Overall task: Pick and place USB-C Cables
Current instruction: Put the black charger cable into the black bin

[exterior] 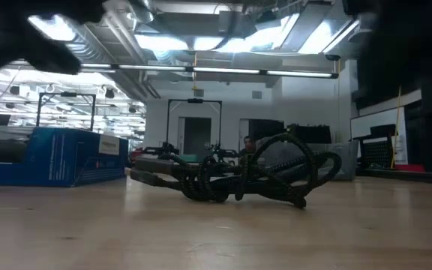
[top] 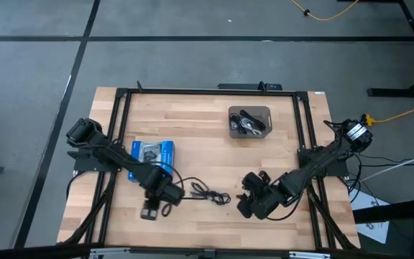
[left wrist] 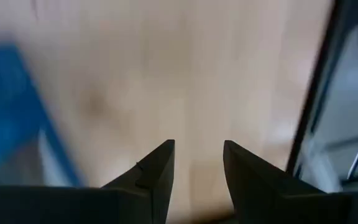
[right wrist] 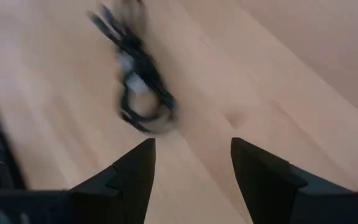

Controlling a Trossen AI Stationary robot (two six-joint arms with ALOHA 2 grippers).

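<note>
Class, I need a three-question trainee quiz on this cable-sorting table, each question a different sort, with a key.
1. True or false: the black cable on the wood lies between the two claws.
2. Which holds cables: A) grey bin B) blue box?
3. Fill in: the right claw is ____ and empty.

Key: 1 true, since the left claw is on its other side; 2 A; 3 open.

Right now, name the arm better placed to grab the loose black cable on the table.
Right. The right gripper is open and faces the black cable, which lies just ahead of it. The left gripper, also open, faces bare wood.
</note>
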